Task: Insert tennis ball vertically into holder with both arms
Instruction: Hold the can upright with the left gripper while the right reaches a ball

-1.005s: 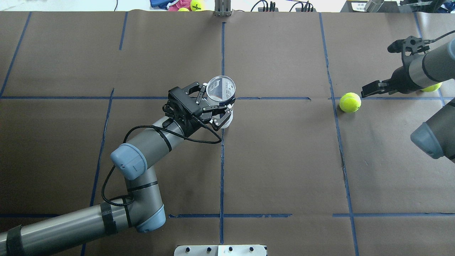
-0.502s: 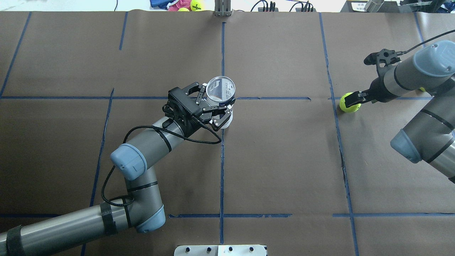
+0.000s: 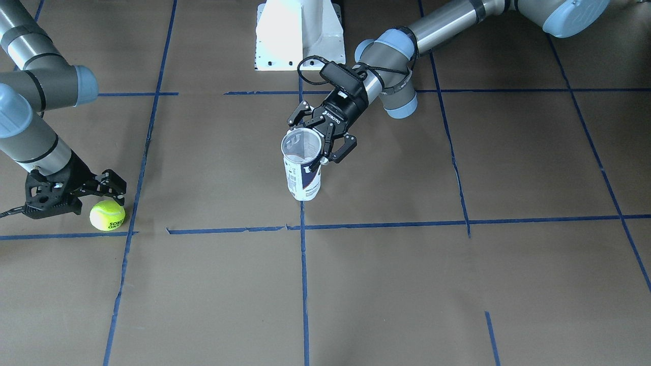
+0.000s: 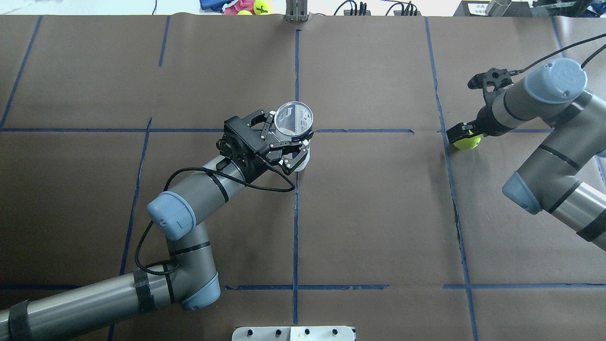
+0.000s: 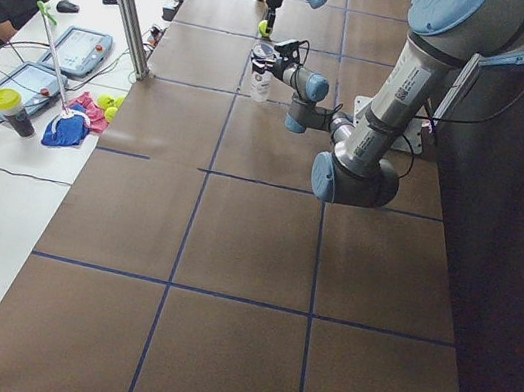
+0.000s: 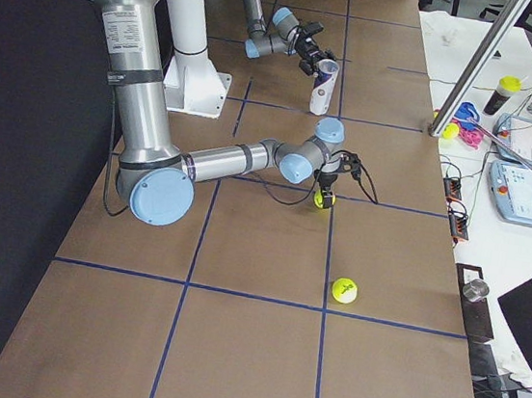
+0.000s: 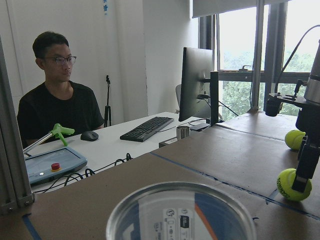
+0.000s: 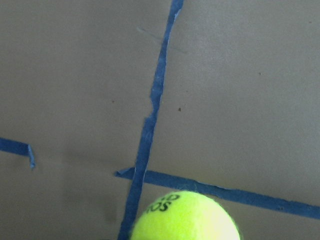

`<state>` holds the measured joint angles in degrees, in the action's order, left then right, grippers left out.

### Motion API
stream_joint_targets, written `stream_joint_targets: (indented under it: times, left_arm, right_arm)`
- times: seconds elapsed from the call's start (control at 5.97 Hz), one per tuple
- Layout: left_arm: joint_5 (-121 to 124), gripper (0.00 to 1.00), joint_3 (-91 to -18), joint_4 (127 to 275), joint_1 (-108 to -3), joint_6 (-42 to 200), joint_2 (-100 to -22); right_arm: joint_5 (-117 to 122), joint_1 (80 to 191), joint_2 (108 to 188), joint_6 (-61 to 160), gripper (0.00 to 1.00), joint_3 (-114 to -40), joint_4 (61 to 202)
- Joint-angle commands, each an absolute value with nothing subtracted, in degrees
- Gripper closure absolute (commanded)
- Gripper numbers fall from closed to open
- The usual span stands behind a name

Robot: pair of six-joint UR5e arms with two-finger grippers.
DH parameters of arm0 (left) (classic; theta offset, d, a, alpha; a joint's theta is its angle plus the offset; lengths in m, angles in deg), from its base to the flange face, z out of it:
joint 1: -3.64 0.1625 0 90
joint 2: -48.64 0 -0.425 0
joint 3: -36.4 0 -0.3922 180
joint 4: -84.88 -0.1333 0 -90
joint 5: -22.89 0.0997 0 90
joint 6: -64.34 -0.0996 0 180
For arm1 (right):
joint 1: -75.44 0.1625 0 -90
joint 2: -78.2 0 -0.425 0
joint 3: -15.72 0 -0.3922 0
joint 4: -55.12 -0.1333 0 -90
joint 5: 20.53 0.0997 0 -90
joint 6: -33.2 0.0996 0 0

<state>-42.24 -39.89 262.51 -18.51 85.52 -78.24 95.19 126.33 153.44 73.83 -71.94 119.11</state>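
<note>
The holder (image 3: 303, 173), a clear can with a navy and white label, stands upright with its mouth open near the table's middle (image 4: 303, 156). My left gripper (image 4: 280, 142) is shut on the holder from the side, just below the rim. The tennis ball (image 3: 107, 215) lies on the table at a tape crossing on my right side (image 4: 469, 143). My right gripper (image 4: 461, 134) is down over the ball, open, with its jaws astride it. The right wrist view shows only the top of the ball (image 8: 185, 217). The left wrist view shows the holder's rim (image 7: 150, 195) and the far ball (image 7: 292, 184).
A second tennis ball (image 6: 343, 289) lies further out towards the table's right end. The white pedestal base (image 3: 300, 35) stands at the robot's side. More balls and cloths (image 4: 246, 5) lie beyond the far edge, where an operator (image 7: 55, 100) sits.
My right arm has swung in towards the tennis ball and its gripper has come down over it. The left gripper and the holder have not moved.
</note>
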Motion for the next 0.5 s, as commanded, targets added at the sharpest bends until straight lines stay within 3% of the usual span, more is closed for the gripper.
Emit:
stream_joint_targets:
  times: [0.0,0.17,0.33]
  left_arm:
    - [-42.24,0.24,-39.89,262.51,-18.51,85.52,-78.27]
    - [-42.24,0.24,-39.89,262.51,-18.51,85.52,-78.19]
    - [-42.24,0.24,-39.89,262.59,-18.42,85.61,-77.75]
  right_arm:
    - [93.3,125.37,152.65,73.8,0.02,-70.16,119.1]
    - [93.21,125.45,152.73,73.89,0.39,-70.15,119.02]
    - [93.29,125.63,152.82,74.06,0.84,-70.85,119.02]
